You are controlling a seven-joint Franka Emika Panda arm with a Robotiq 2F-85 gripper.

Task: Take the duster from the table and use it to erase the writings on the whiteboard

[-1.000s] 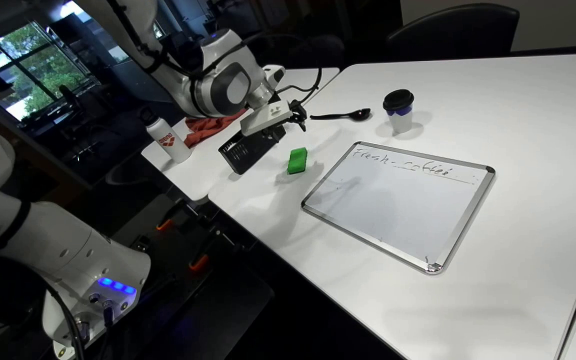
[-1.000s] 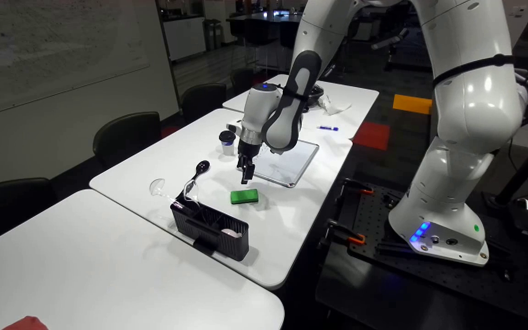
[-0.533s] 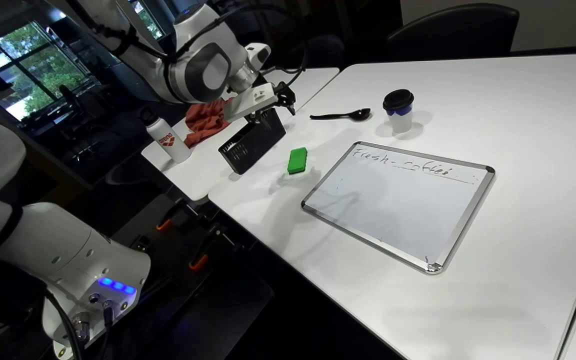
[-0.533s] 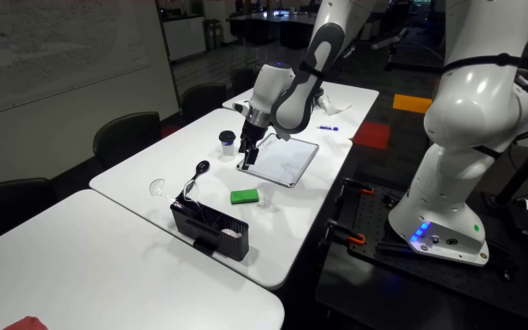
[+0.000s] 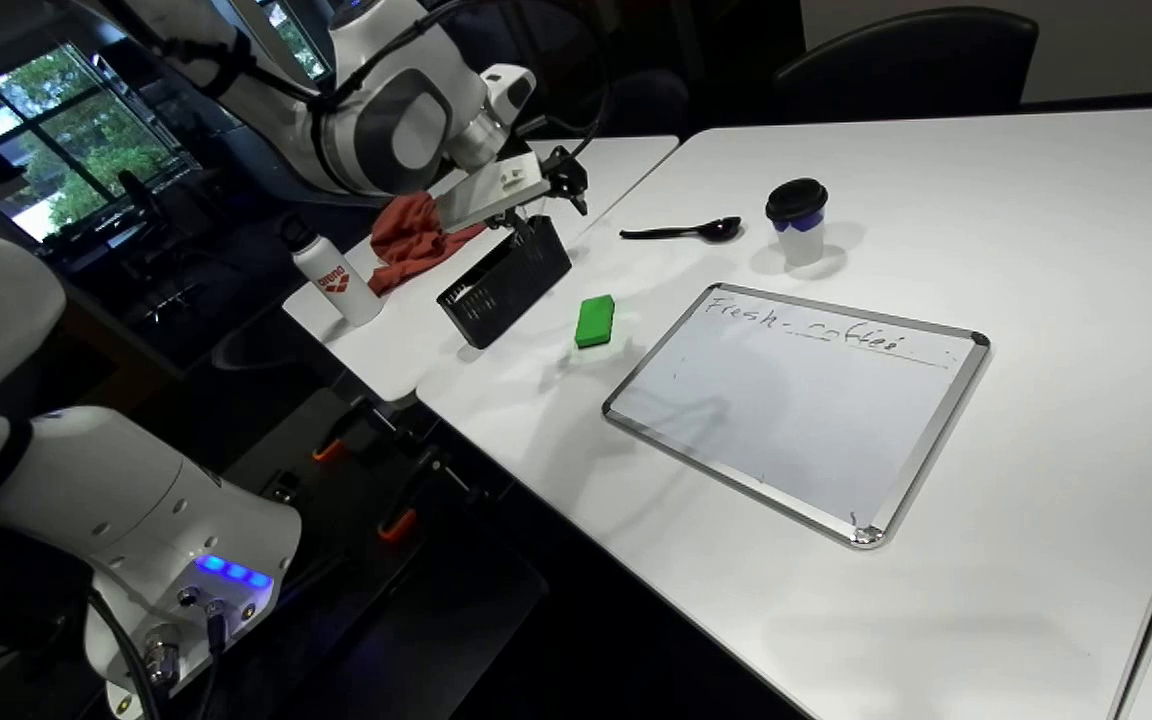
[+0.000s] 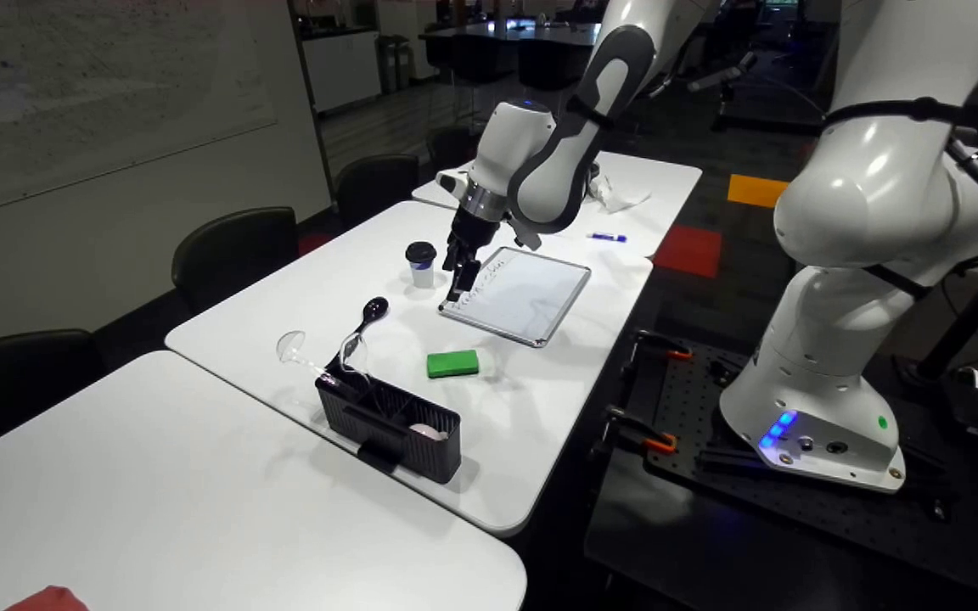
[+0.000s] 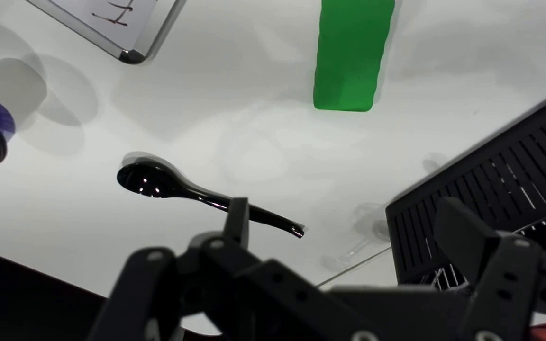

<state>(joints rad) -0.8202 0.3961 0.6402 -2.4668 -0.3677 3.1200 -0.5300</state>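
Observation:
The duster is a green block lying on the white table in both exterior views (image 5: 595, 321) (image 6: 452, 363) and at the top of the wrist view (image 7: 353, 57). The whiteboard (image 5: 786, 430) lies flat on the table and also shows in an exterior view (image 6: 531, 297); its corner shows in the wrist view (image 7: 132, 56). Handwriting (image 5: 801, 328) runs along one edge. My gripper (image 7: 349, 220) is open and empty, its fingers wide apart. It is raised above the table in both exterior views (image 5: 551, 212) (image 6: 458, 282), apart from the duster.
A black slotted holder (image 6: 391, 424) with clear utensils stands near the duster. A black spoon (image 7: 206, 196) lies on the table. A lidded cup (image 5: 798, 222) stands beyond the whiteboard. A white bottle (image 5: 336, 275) and red cloth (image 5: 416, 240) are near the arm.
My gripper has risen and shifted away from above the table near the duster, up and left in one exterior picture, up in the other. The duster and whiteboard have not moved.

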